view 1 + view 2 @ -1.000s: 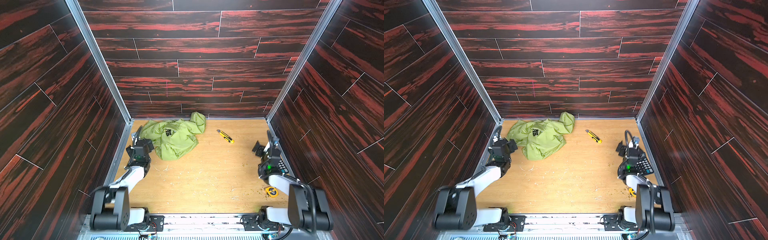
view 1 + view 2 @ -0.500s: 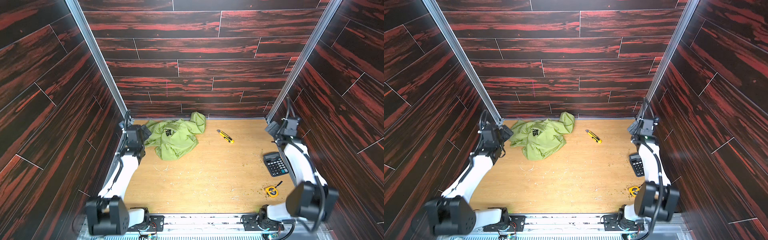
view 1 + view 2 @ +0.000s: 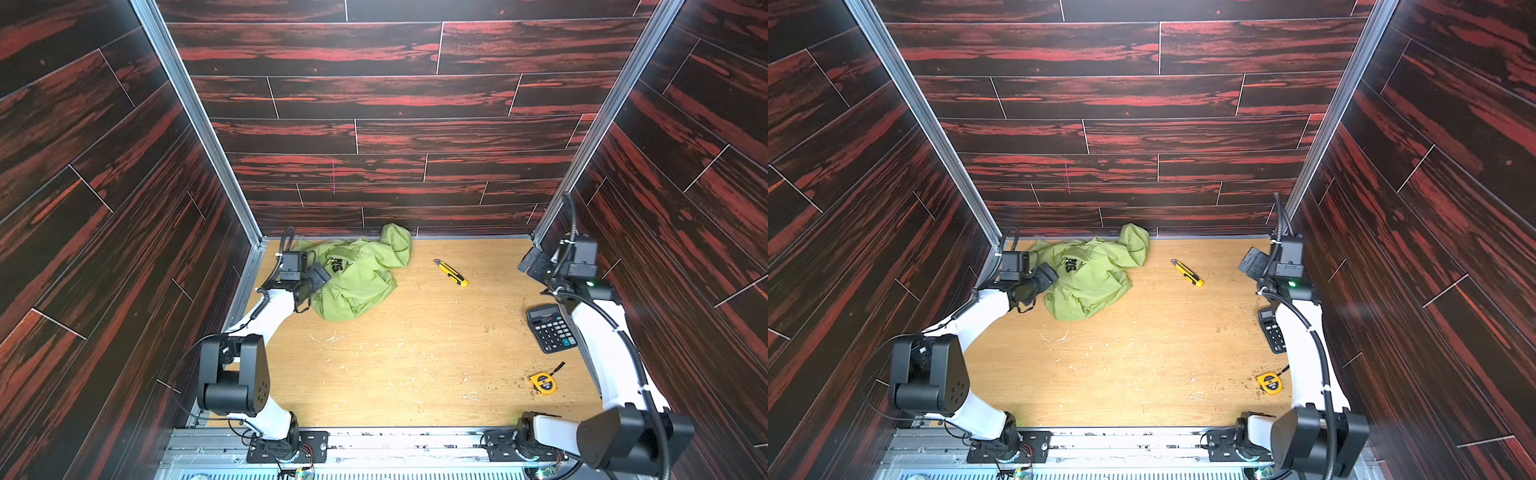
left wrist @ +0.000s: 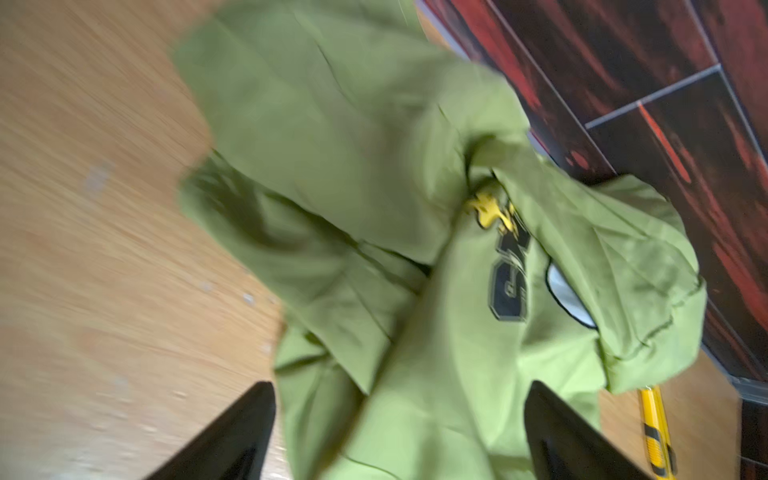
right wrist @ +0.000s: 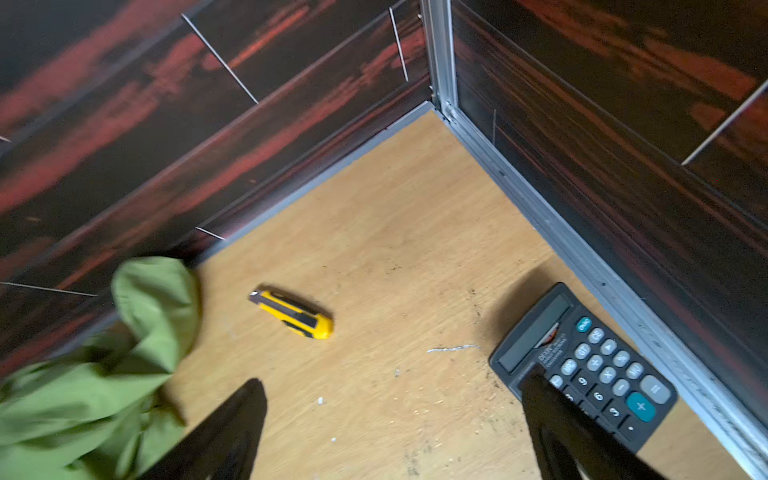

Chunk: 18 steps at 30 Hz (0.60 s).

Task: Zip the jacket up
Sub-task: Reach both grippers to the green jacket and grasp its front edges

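While the left end effector (image 4: 401,386) and right end effector (image 5: 392,378) gape empty, the green jacket (image 3: 357,282) lies crumpled, dark lettering (image 4: 509,286) showing.

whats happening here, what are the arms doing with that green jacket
The jacket lies crumpled on the table near its far left corner. The left gripper is right at it, jaws open over the fabric, gripping nothing yet. The right gripper hangs open by the far right corner near the calculator, holding nothing. A box cutter and a tape measure lie apart from both. Zipping looks not yet begun.
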{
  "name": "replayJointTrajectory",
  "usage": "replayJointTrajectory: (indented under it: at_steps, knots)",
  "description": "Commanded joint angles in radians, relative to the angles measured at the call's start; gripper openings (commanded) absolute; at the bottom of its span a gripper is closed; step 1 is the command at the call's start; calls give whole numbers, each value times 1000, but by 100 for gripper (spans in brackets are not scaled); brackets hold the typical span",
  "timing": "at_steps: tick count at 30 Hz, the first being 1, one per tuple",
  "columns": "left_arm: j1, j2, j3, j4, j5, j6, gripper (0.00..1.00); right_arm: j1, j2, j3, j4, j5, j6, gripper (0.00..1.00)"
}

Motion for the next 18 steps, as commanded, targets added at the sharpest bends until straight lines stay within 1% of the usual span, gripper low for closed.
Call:
replayJointTrajectory:
  at_steps: [1, 4, 8, 9, 10, 11, 13, 14, 16, 18]
  knots:
    - [-21, 54, 44, -14, 52, -21, 89, -36, -22, 3, -30, -94, 53, 99]
    - [-36, 117, 88, -44, 74, -14, 84, -35, 20, 25, -47, -129, 66, 98]
    - [-61, 203, 139, -83, 84, -3, 82, -36, 6, -23, -7, -144, 93, 99]
    - [-68, 222, 151, -92, 92, -2, 79, -39, 5, -30, -2, -185, 102, 99]
    - [-74, 241, 160, -95, 111, 4, 72, -40, 14, -19, -22, -222, 106, 98]
    - [-75, 256, 175, -104, 133, 6, 63, -40, 29, -2, -52, -249, 105, 94]
    - [-85, 272, 204, -130, 174, 11, 38, -36, 52, 14, -72, -305, 92, 74]
    - [-95, 266, 211, -141, 179, 13, 31, -33, 53, 10, -73, -318, 91, 66]
    - [-116, 224, 220, -157, 169, 23, 22, -27, 43, -3, -66, -343, 86, 58]
    - [-137, 176, 233, -172, 163, 36, 17, -18, 42, -8, -76, -362, 84, 56]
